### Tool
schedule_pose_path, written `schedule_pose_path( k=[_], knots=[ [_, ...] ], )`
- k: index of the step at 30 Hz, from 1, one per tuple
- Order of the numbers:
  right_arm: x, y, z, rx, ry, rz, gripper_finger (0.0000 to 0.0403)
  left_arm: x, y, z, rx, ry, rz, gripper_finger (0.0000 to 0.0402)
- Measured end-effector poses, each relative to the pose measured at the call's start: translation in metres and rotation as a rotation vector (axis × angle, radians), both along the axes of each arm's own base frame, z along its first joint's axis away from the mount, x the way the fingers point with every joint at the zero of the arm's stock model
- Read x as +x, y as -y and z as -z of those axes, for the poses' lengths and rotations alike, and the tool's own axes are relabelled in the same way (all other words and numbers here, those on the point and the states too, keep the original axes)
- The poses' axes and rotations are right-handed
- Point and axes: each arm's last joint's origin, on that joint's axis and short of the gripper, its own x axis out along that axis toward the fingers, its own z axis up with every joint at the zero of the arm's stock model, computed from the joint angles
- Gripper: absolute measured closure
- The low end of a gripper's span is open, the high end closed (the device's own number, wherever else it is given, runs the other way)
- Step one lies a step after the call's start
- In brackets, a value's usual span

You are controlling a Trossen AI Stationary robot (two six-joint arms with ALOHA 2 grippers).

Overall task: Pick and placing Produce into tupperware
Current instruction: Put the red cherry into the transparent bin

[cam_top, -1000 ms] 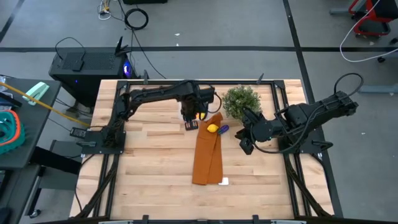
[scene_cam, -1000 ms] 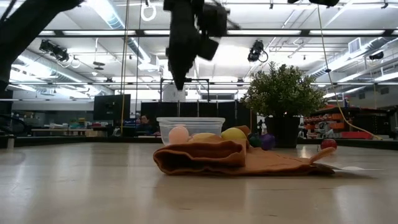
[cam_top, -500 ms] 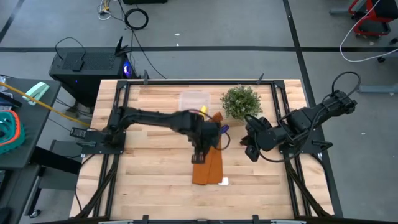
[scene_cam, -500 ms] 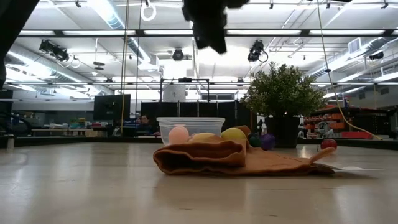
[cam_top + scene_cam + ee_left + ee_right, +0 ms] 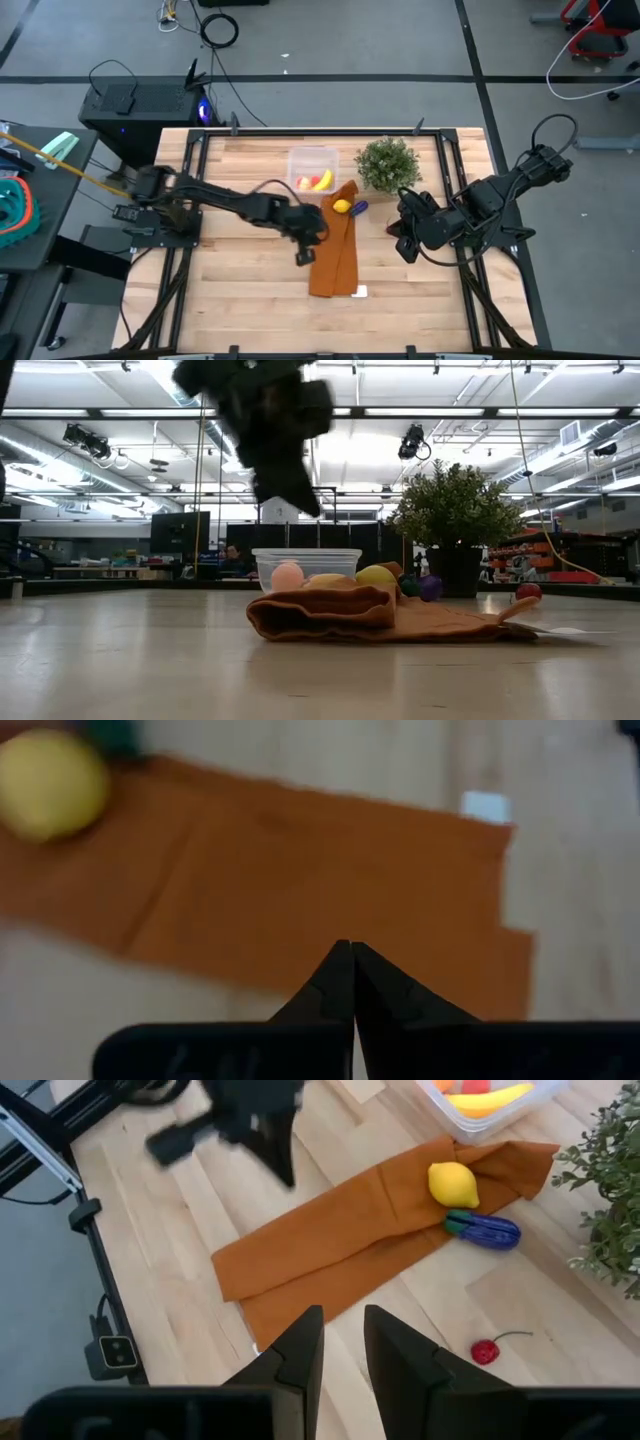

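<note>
The clear tupperware (image 5: 312, 166) stands near the table's far edge and holds a yellow banana (image 5: 322, 181) and a red-orange fruit (image 5: 305, 182). On the long orange-brown cloth (image 5: 334, 248) in front of it lie the lemon (image 5: 342, 207) and the purple-blue piece (image 5: 359, 206). A small red piece (image 5: 485, 1351) lies on bare wood near the plant. My left gripper (image 5: 305, 254) hangs shut and empty above the cloth's left edge, high above the table in the low view (image 5: 285, 480). My right gripper (image 5: 403, 240) waits open to the right of the cloth.
A green potted plant (image 5: 388, 163) stands right of the tupperware, close to my right arm. A white label (image 5: 359, 292) sticks out at the cloth's near end. Bare wood lies left of the cloth and along the near edge.
My left gripper has left its place above the tupperware, swung toward the near edge over the cloth, then drawn back left to the cloth's left edge. My right gripper has shifted slightly toward the near right. The fruits and the cloth have stayed put.
</note>
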Motion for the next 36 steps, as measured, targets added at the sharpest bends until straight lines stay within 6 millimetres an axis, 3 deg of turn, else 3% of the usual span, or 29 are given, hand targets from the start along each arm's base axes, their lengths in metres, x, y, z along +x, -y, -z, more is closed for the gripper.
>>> schedule_pose_path(
  k=[6,13,20,28,36],
  knots=[
    [0.0,0.0,0.0,-0.01,0.01,0.012,0.032,-0.059,-0.016,-0.008,0.06,0.076,-0.15,0.0397],
    [0.001,0.001,-0.001,-0.012,0.036,0.063,0.032,-0.122,-0.028,-0.015,0.009,0.333,-0.232,0.0394],
    [0.002,0.001,-0.002,-0.002,0.064,0.1,0.032,-0.171,-0.032,0.01,-0.011,0.316,-0.255,0.0394],
    [0.006,-0.008,0.011,0.042,0.02,0.105,0.032,-0.188,-0.033,0.023,-0.025,0.298,-0.268,0.0396],
    [-0.018,-0.029,0.077,0.137,-0.138,0.281,0.032,-0.188,-0.033,0.021,-0.023,0.311,-0.254,0.0393]
  ],
)
